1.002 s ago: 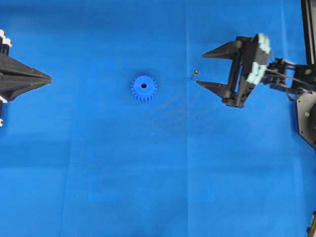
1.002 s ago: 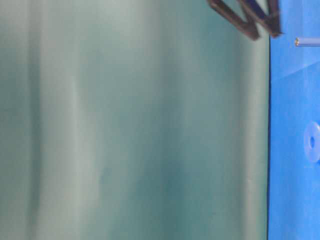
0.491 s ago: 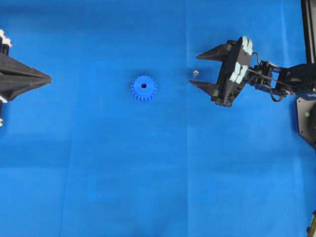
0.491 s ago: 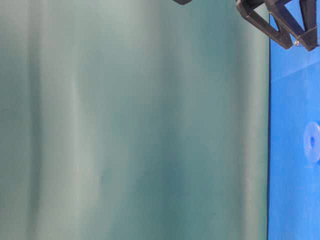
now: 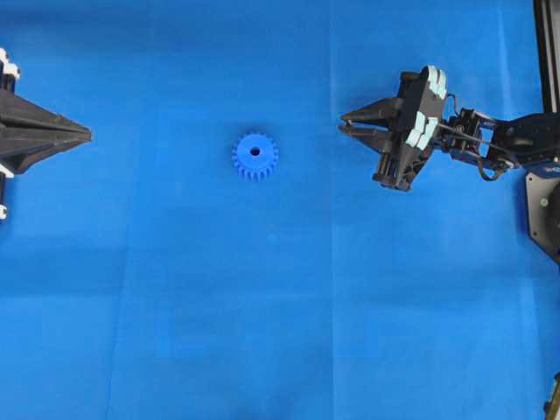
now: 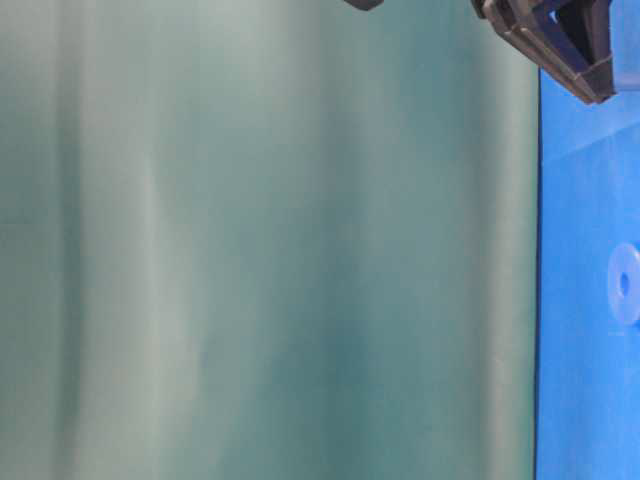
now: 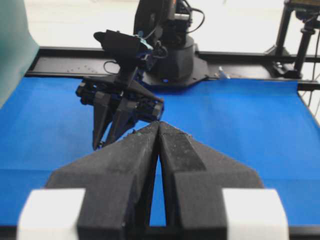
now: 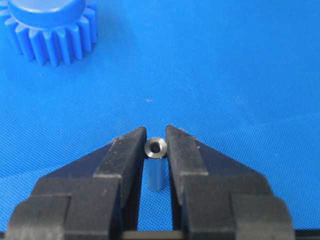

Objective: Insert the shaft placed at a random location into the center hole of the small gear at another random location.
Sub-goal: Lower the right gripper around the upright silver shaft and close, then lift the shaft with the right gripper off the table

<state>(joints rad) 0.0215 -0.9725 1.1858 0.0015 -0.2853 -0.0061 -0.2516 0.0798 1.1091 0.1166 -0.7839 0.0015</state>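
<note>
Overhead view: a desk (image 5: 262, 306) covered by a bright blue mat with faint fold lines. A black frame rail (image 5: 544, 52) runs along the right edge. In the table-level view, which appears turned on its side, a pale green curtain (image 6: 260, 260) fills most of the field, with the blue mat as a strip at the right.

The small gear (image 5: 255, 157) lies flat near the middle of the mat, teeth outward, its center hole (image 5: 255, 151) facing up and unoccupied. It stands well apart from both grippers.

The right gripper (image 5: 345, 122) reaches in from the right edge, its fingers pointing toward the gear, the arm's dark links and cables trailing behind it to the base. In the right wrist view the two black fingers (image 8: 125, 150) are drawn in on the shaft (image 8: 155, 148), which is pinched between the tips with its hollow end facing the camera; the gear (image 8: 47, 30) lies beyond, at the upper left.

The left gripper (image 5: 87, 137) sits at the left edge of the overhead view, pointing toward the gear. In the left wrist view its fingers (image 7: 180, 150) are pressed together with nothing between them.
</note>
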